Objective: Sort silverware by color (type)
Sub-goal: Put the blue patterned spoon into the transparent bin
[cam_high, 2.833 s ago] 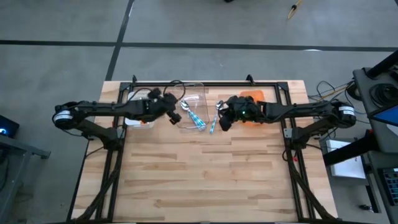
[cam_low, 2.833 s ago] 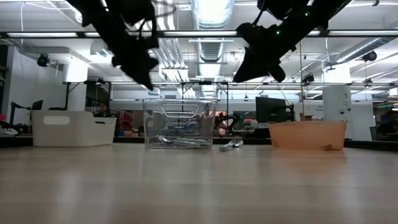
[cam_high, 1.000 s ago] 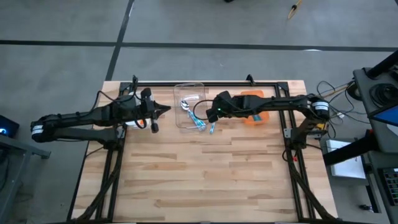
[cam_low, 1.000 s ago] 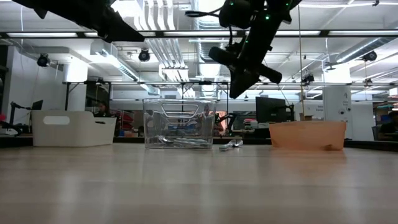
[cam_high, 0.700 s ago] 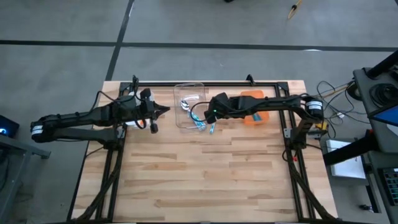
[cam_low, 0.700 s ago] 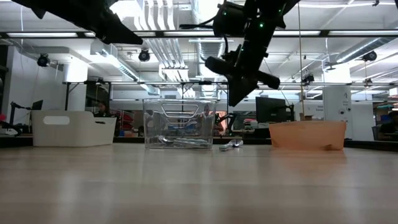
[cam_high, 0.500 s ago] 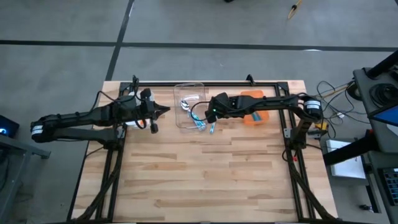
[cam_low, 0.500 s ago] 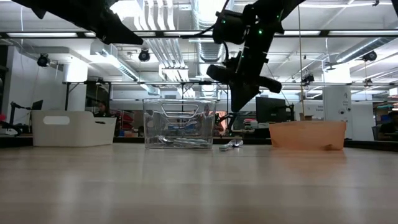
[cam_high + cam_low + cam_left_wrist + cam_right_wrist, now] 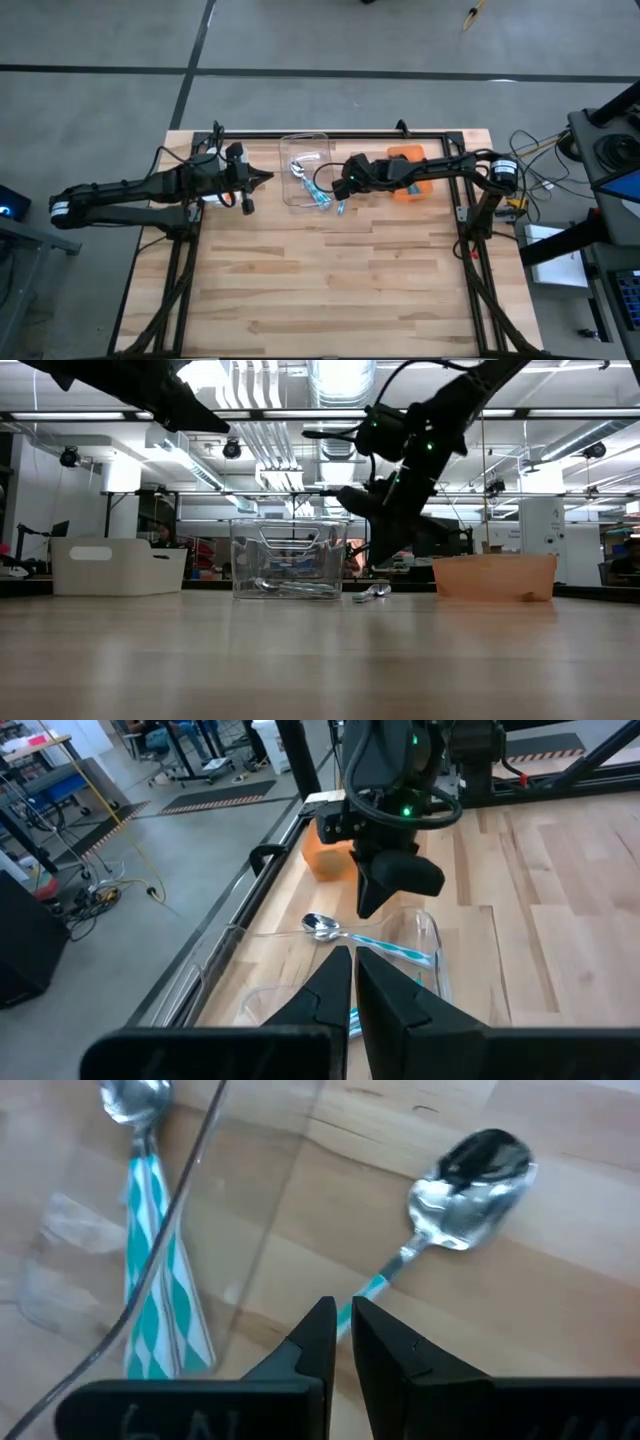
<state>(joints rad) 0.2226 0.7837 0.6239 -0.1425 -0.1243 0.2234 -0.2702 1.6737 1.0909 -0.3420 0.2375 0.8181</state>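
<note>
While I am reaching both arms over the wooden table [image 9: 330, 280], most of the far edge is in plain view beyond them. My left arm is covering much of the white bin [image 9: 118, 567] in the high view, and my right arm is crossing the orange bin [image 9: 494, 577], so I cannot make out what either one is holding. Between them the clear bin [image 9: 306, 168] is standing, its walls faint from above and from the right wrist view showing only as a thin rim line. My left gripper [image 9: 352, 982] is hanging beside the clear bin with its fingers pressed together on nothing. My right gripper [image 9: 340, 1330] is poised low, just outside the clear bin on the orange bin's side, its fingers nearly touching with only a sliver between them and gripping nothing. Directly under those tips a spoon [image 9: 470, 1175] is lying on the bare wood, silver bowl up, its teal handle running beneath my fingers so the far end is hidden. Inside the clear bin, more spoons [image 9: 150, 1240] are lying with light blue and teal striped handles; I am seeing only part of them, cut off by the frame edge, so I cannot count them.
</note>
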